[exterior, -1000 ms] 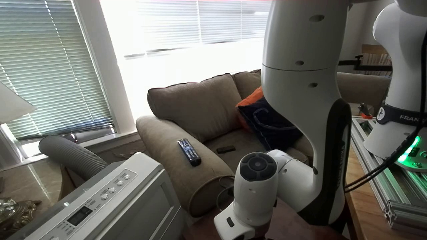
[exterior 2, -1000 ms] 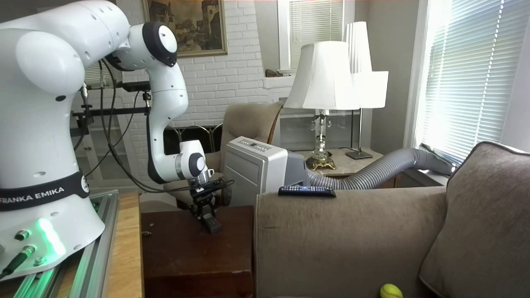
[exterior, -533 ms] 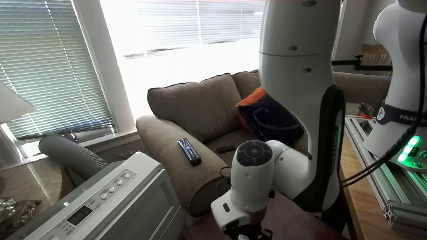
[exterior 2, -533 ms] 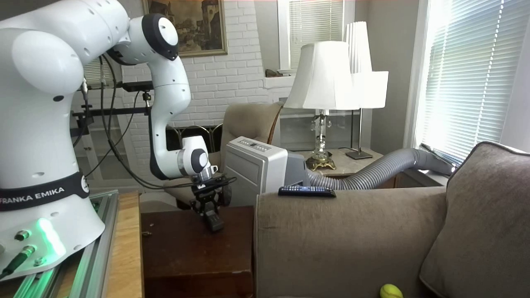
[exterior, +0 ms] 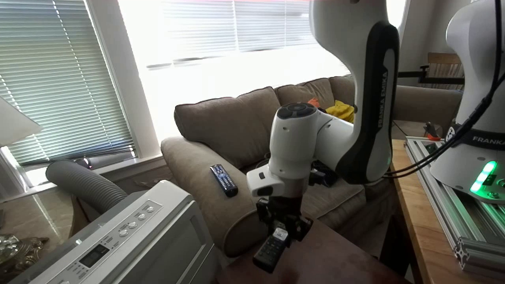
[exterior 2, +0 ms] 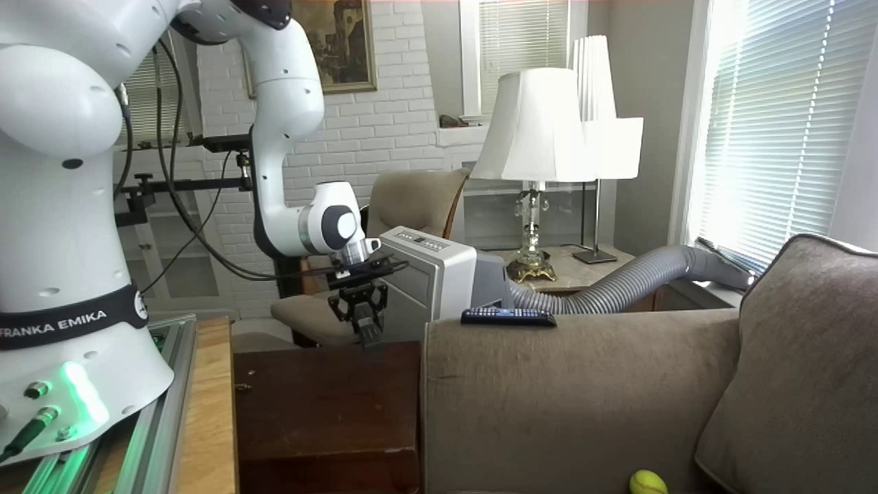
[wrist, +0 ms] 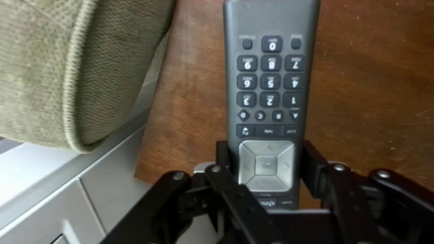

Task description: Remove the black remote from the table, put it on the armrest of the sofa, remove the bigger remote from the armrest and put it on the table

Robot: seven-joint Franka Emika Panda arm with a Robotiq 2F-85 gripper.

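Note:
My gripper (wrist: 266, 162) is shut on the black remote (wrist: 271, 91), its fingers pressing both long sides around the silver navigation pad. The remote's number end points away from the gripper, in the air above the brown table (wrist: 366, 108). In an exterior view the black remote (exterior: 271, 250) slants down from the gripper (exterior: 285, 227) in front of the sofa (exterior: 229, 126). The bigger remote (exterior: 224, 180), with rows of light buttons, lies on the armrest (exterior: 189, 157). An exterior view also shows the bigger remote (exterior 2: 508, 317) along the armrest's (exterior 2: 583, 384) top, right of the gripper (exterior 2: 367, 317).
A white portable air conditioner (exterior 2: 405, 288) stands behind the table and beside the armrest, its grey hose (exterior 2: 617, 278) running to the window. The light wood bench (exterior: 414, 221) carries the robot's base. A tennis ball (exterior 2: 647, 482) lies low by the sofa.
The arm has risen, lifting the black remote higher off the table and slightly towards the armrest. The gripper has stayed shut on it. The bigger remote has not moved.

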